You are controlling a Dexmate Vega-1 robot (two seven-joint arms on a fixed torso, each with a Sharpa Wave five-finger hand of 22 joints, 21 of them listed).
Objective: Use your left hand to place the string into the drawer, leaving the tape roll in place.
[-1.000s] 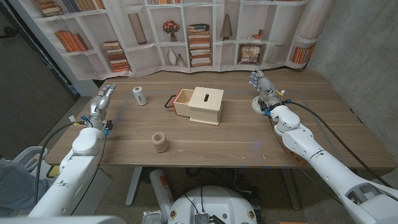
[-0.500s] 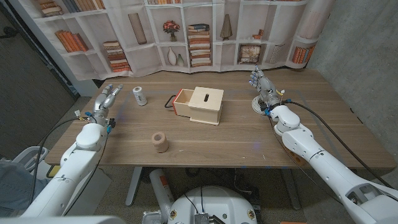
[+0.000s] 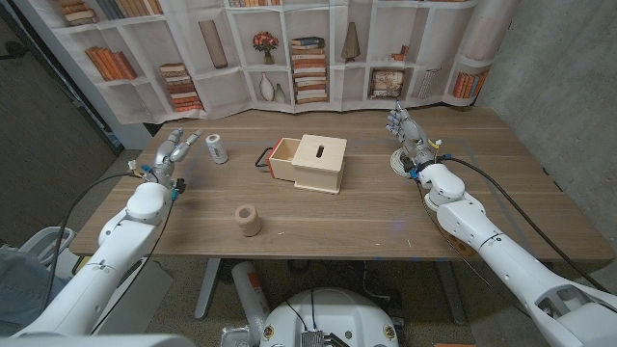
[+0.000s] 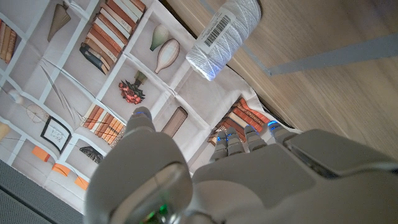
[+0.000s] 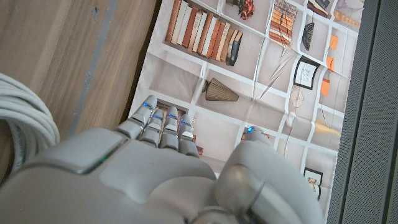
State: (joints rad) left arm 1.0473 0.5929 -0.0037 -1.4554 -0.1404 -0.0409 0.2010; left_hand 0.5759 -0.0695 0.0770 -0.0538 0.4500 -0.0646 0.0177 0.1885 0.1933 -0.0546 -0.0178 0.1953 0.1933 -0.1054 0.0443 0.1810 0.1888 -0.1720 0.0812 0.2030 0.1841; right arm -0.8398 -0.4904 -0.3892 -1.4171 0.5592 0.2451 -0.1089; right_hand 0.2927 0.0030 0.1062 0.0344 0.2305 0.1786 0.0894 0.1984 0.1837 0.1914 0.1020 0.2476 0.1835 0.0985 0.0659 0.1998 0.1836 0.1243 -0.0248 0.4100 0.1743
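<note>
Nearest you on the wooden table (image 3: pixel 366 217) sits the tape roll (image 3: pixel 249 220), a tan ring standing toward the front edge, well apart from both hands. Your left hand (image 3: pixel 174 151) is next out, on the left side of the table, fingers (image 3: pixel 189 141) spread and reaching toward the string with nothing in them. The string (image 3: pixel 217 148), a white spool with a barcode label, stands upright just beyond and to the right of those fingertips, near them but not touched; the left wrist view shows the same spool (image 4: pixel 225 36) on the wood ahead of the hand (image 4: pixel 249 180), with open space between spool and fingers. At about the same depth, mid-table, stands the light wooden box (image 3: pixel 319 162) with a slot in its top, and its drawer (image 3: pixel 282 156) is pulled out toward the string's side, a dark handle (image 3: pixel 263 156) at its front. On the right side, your right hand (image 3: pixel 406 128) is held level with fingers extended close together, holding nothing, next to a coil of white cable (image 3: pixel 398 161); the right wrist view shows that cable (image 5: pixel 28 121) beside the hand (image 5: pixel 161 168). Farthest back hangs the printed bookshelf backdrop (image 3: pixel 289 48).
</note>
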